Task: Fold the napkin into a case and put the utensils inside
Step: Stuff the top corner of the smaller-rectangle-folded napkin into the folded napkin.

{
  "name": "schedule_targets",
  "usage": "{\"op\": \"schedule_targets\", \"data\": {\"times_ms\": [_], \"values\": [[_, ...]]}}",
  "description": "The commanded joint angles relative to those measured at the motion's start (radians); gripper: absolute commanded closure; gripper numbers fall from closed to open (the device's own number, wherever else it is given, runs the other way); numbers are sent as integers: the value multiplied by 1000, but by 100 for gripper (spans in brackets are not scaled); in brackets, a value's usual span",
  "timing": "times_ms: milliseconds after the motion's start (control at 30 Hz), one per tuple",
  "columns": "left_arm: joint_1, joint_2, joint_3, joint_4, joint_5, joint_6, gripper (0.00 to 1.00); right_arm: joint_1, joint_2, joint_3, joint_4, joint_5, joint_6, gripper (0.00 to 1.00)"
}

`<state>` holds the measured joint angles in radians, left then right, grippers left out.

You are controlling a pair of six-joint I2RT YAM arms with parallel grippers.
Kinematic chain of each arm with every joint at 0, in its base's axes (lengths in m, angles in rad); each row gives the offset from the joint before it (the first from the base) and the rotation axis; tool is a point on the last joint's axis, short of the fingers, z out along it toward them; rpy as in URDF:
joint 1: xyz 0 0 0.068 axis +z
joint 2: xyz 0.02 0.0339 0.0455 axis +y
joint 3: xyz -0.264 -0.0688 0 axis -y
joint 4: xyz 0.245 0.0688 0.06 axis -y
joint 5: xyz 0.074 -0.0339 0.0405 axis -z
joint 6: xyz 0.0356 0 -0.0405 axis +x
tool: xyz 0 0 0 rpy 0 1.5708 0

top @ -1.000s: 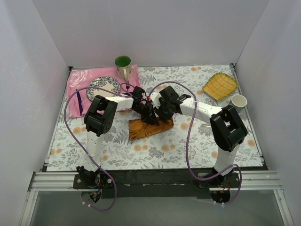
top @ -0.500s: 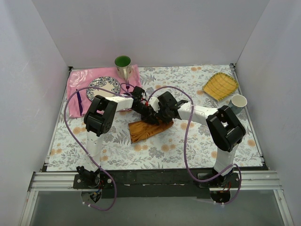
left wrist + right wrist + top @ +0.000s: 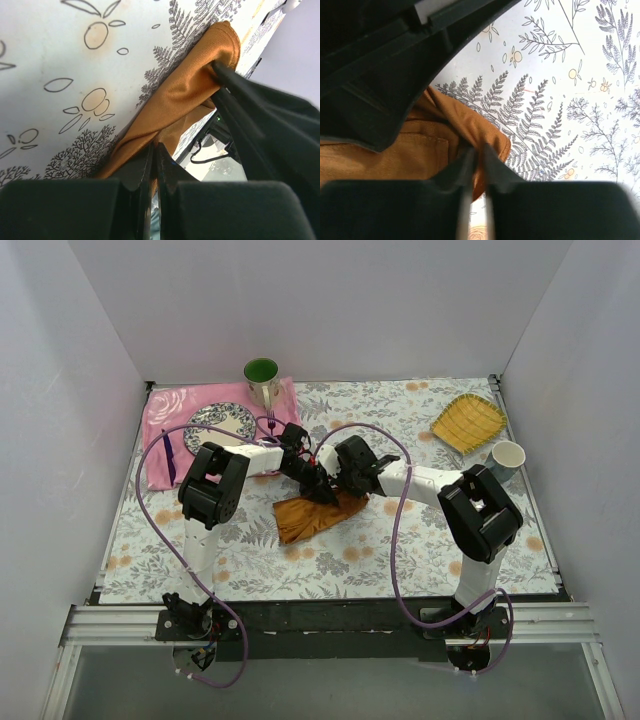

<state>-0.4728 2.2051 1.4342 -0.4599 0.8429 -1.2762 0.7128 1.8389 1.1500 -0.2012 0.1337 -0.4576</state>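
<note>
Cloth work is mid-fold: the napkin [image 3: 312, 516] lies bunched on the worktop [image 3: 430, 545] in the middle, between the two arms, and is not yet a flat case. At its far edge the left fingers [image 3: 151, 156] are pressed together on a pinch of the orange satin. Just to their right, the right fingers [image 3: 479, 155] are drawn nearly together on another fold. To fold well, I judge both should carry the edge low and evenly, keep the slippery satin taut between them, and lay it down square. Farther left, the pink cloth [image 3: 165, 408] bears a plate [image 3: 215, 425] and a green cup [image 3: 261, 375].
</note>
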Motion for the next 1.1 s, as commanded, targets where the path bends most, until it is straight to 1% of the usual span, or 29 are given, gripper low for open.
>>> {"op": "schedule_targets", "data": {"times_ms": [0, 33, 400, 700, 1067], "values": [[11, 22, 9, -31, -42, 15, 100, -7, -23, -6, 26, 12, -29, 93], [13, 21, 9, -29, -36, 17, 100, -6, -23, -6, 22, -3, -29, 99], [13, -27, 45, -20, -18, 6, 100, 14, -64, 4, -13, -37, -4, 99], [7, -12, 92, -34, 7, 9, 100, 27, -63, -7, -14, -28, -4, 99], [2, 47, 106, -77, -56, 14, 100, 28, -73, -10, 11, 7, 0, 99]]}}
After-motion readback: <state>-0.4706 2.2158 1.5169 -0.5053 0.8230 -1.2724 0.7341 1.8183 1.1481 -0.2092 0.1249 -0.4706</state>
